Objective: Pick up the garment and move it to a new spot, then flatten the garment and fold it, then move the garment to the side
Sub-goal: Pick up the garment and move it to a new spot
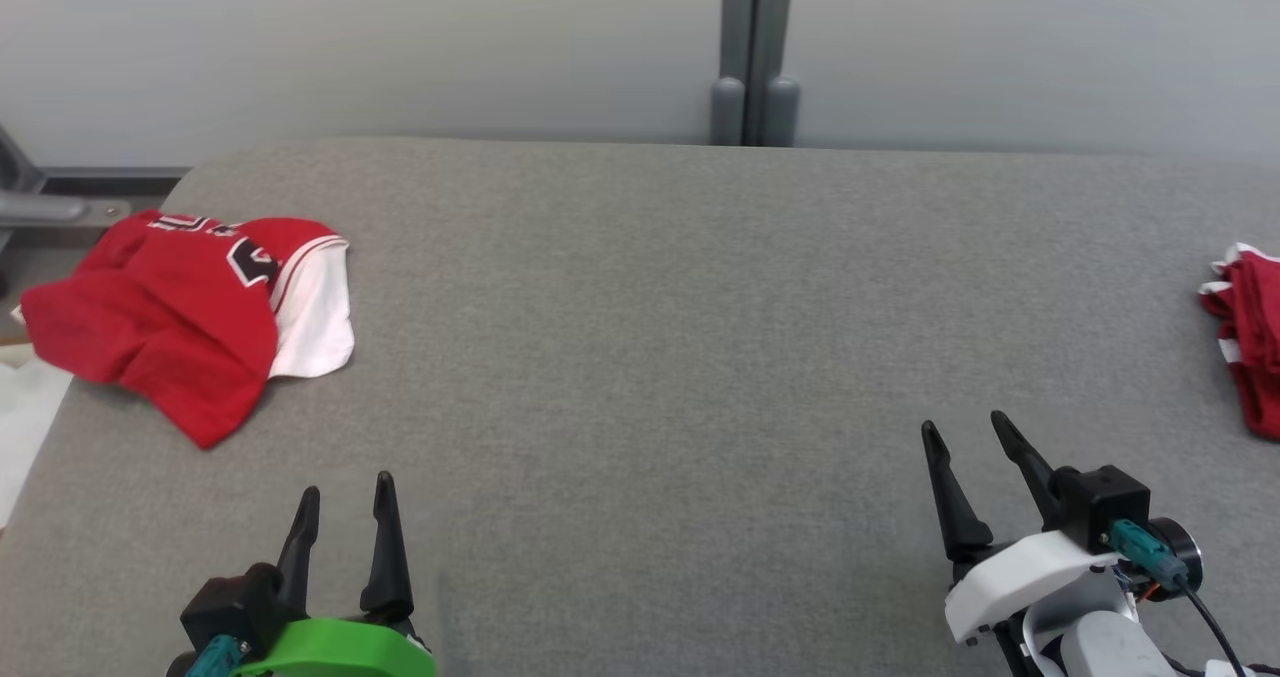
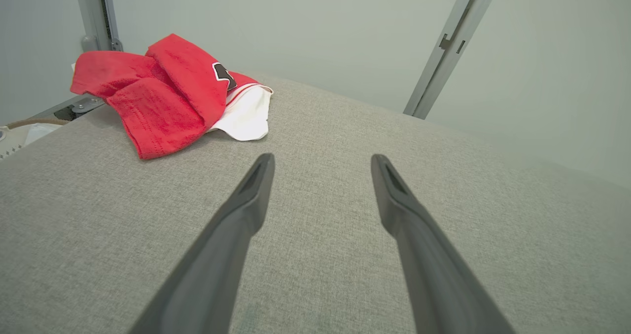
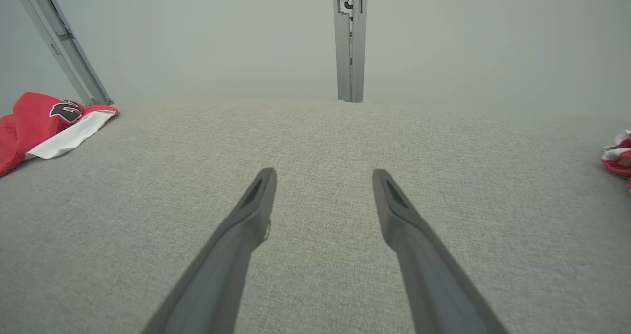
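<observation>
A grey fabric-covered table (image 1: 640, 307) (image 2: 493, 225) (image 3: 315, 136) spreads across the head view, with a pale wall (image 1: 400, 37) behind it and a grey metal post (image 1: 755, 57) (image 3: 350, 38) standing at twelve o'clock past the far edge.

A red jersey with a white inner side and black lettering (image 1: 170, 327) lies loosely bunched at about ten o'clock on the table. Its left part reaches the table's left edge, and the white panel is turned out on its right side. In the left wrist view the jersey (image 2: 162, 97) sits at eleven o'clock, near the fingertips but apart from them. In the right wrist view it (image 3: 34, 122) lies far out at nine o'clock.

A second crumpled red garment with white trim (image 1: 1250, 337) (image 3: 618, 159) lies at three o'clock, cut off by the right edge of the view.

The left gripper (image 1: 347, 485) (image 2: 321, 157) is at seven o'clock, its jaws spread with bare table between them, pinching nothing. The right gripper (image 1: 964, 422) (image 3: 323, 172) is at five o'clock, fingers tilted slightly toward eleven o'clock, jaws likewise spread and empty. Both are well apart from either garment. The fingers do not touch the cloth surface.
</observation>
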Controlling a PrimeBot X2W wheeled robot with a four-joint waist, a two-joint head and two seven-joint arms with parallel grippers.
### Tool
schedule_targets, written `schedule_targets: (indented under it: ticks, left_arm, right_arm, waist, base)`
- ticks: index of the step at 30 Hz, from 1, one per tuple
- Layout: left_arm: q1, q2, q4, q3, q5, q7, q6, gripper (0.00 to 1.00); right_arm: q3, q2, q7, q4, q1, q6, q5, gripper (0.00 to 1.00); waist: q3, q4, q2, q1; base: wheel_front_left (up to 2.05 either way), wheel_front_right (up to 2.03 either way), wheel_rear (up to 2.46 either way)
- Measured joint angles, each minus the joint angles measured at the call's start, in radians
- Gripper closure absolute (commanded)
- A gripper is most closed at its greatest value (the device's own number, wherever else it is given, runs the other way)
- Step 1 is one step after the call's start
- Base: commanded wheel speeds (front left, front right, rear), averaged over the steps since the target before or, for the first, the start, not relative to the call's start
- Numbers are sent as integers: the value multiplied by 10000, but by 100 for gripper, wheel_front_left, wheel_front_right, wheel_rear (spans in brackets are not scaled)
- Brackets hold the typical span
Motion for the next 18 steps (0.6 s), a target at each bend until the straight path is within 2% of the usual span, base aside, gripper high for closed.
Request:
schedule_targets:
  ticks: [11, 18]
  left_arm:
    - [-58, 2, -109, 21, -56, 0, 27, 0]
    - [-81, 2, -245, 105, -127, 0, 104, 0]
  right_arm:
    - [384, 4, 2, 73, -356, 0, -4, 0]
    - [499, 8, 0, 100, -640, 0, -192, 0]
  waist:
    - [301, 1739, 0, 0]
    - [620, 2271, 0, 0]
  base:
    - [0, 0, 0]
    - [0, 0, 0]
